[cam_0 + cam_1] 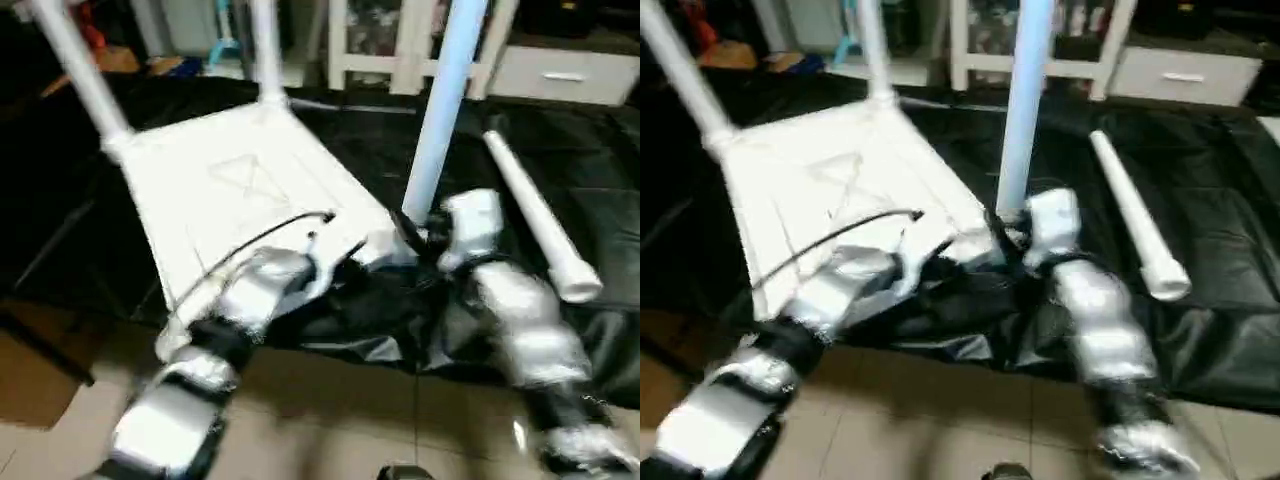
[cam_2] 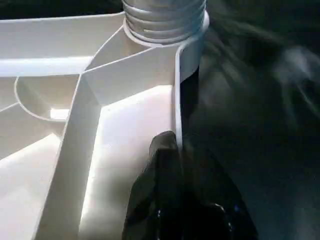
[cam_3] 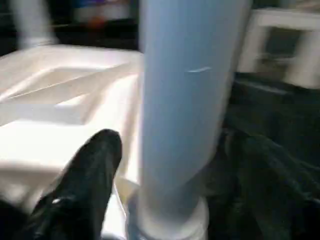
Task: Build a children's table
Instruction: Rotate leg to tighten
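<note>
We look down over our two silver forearms at a black sheet (image 1: 560, 170) spread over the work surface, with tiled floor (image 1: 330, 420) at its near edge. On the sheet lies the largest thing, the white square tabletop (image 1: 240, 190), upside down so its ribbed underside faces up. Three white legs stand up from its corners: one at the far left (image 1: 80, 75), one at the far middle (image 1: 265, 50), and a third at the near right corner (image 1: 445, 100), right in front of us. A fourth leg (image 1: 540, 215) lies loose on the sheet, well apart to the right of the tabletop. A white cabinet (image 1: 560, 70) stands in the background.

Our left gripper (image 2: 175, 165) is pinched nearly shut on the tabletop's thin rim, close to the near right corner socket, where the standing leg's threads (image 2: 165, 20) show above the socket. Our right gripper (image 3: 150, 165) sits at the base of that same leg; one black finger (image 3: 95, 165) shows beside the leg, apart from it. Its fingers are partly spread, but we cannot tell whether they are opening or closing.

Judging from this, the near leg may not be screwed fully home, since threads remain visible. If we let go or bump it, it could lean or cross-thread. The left pinch on the thin rim could slip, letting the tabletop slide on the slick sheet. The loose leg could roll off the edge if the sheet is tugged.
</note>
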You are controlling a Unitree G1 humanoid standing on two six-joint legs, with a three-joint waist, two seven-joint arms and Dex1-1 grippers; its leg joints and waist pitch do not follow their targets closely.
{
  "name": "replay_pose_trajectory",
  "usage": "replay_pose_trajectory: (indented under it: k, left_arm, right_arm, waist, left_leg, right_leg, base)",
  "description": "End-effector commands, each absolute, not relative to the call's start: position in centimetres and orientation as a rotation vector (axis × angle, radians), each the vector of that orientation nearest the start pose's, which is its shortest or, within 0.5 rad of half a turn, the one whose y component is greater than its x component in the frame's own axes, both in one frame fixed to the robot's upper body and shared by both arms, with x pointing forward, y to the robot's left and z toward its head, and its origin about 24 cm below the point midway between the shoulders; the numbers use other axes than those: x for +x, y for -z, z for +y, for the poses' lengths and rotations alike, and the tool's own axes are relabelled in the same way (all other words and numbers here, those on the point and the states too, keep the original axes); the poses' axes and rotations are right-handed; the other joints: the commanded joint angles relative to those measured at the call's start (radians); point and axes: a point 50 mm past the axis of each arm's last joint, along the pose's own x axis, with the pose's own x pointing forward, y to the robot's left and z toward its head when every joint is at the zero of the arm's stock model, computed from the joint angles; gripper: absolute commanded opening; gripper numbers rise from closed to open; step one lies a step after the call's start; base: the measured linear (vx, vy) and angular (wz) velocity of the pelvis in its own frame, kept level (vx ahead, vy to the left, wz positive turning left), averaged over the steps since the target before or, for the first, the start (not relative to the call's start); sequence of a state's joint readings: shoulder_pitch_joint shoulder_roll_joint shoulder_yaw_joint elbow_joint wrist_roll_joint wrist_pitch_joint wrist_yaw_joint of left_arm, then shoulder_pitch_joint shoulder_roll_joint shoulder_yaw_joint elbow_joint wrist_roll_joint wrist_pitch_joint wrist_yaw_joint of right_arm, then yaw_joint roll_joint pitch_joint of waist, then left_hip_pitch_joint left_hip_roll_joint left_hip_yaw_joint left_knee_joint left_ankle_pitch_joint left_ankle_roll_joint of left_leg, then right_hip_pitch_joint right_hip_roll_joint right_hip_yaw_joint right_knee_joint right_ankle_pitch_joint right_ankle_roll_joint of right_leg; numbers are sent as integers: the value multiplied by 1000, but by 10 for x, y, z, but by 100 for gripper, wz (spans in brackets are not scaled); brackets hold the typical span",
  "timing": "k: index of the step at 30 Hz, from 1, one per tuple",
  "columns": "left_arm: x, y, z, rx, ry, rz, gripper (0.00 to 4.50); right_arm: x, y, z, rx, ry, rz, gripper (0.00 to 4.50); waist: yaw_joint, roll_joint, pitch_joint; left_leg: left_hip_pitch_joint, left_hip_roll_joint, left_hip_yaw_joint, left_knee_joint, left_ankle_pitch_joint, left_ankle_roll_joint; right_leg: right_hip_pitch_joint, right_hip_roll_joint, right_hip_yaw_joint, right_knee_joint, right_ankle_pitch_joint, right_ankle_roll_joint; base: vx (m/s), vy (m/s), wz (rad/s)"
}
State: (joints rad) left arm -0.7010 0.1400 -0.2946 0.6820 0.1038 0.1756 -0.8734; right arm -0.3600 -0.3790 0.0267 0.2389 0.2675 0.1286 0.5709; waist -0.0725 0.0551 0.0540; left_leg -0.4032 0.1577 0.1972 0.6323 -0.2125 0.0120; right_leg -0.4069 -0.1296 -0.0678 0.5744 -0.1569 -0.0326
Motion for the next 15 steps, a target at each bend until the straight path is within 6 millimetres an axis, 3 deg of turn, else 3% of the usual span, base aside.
replay_pose_trajectory:
  k: [1, 2, 3, 7, 8, 12, 13, 15]
  left_arm:
    - [328, -67, 50, 378, 1280, 259, 0]
    - [323, -67, 52, 385, 1332, 255, 0]
    - [315, -65, 53, 392, 1414, 248, 0]
    - [304, -66, 53, 354, 1498, 256, 0]
    - [302, -67, 53, 344, 1513, 251, 0]
    - [295, -71, 52, 329, 1573, 233, 0]
    - [294, -71, 52, 329, 1578, 231, 0]
    - [294, -72, 53, 335, 1580, 231, 0]
  right_arm:
    - [305, -89, -173, -71, -742, 84, 407]
    - [297, -88, -179, -119, -818, 118, 413]
    - [287, -86, -191, -188, -883, 171, 418]
    - [279, -82, -208, -219, -922, 235, 418]
    - [276, -82, -211, -213, -942, 249, 418]
    - [265, -85, -216, -146, -1064, 260, 418]
    - [264, -85, -218, -144, -1077, 257, 418]
    - [263, -87, -219, -115, -1096, 244, 401]
  waist:
    - [11, -16, -68]
    - [15, -16, -68]
    - [29, -18, -67]
    - [60, -18, -64]
    - [66, -19, -62]
    - [75, -21, -63]
    - [73, -31, -62]
    - [76, -27, -62]
  left_leg:
    - [27, 70, -33, -90, -158, 192]
    - [27, 71, -32, -91, -161, 183]
    - [28, 75, -32, -93, -170, 167]
    - [40, 75, -21, -99, -194, 119]
    - [38, 75, -22, -101, -210, 108]
    - [36, 75, -21, -102, -214, 101]
    - [32, 75, -20, -103, -212, 103]
    - [36, 75, -20, -102, -209, 103]
  right_leg:
    - [48, -24, 23, -50, -157, -218]
    - [45, -24, 24, -49, -159, -220]
    - [48, -27, 26, -49, -164, -217]
    - [34, -24, 34, -50, -173, -221]
    - [38, -28, 36, -52, -197, -214]
    - [36, -29, 41, -54, -220, -199]
    - [36, -28, 42, -54, -226, -194]
    - [34, -28, 44, -55, -238, -190]
  base:
    - [0, 0, 0]
    - [0, 0, 0]
    - [0, 0, 0]
    - [0, 0, 0]
    - [0, 0, 0]
    - [0, 0, 0]
    - [0, 0, 0]
    - [0, 0, 0]
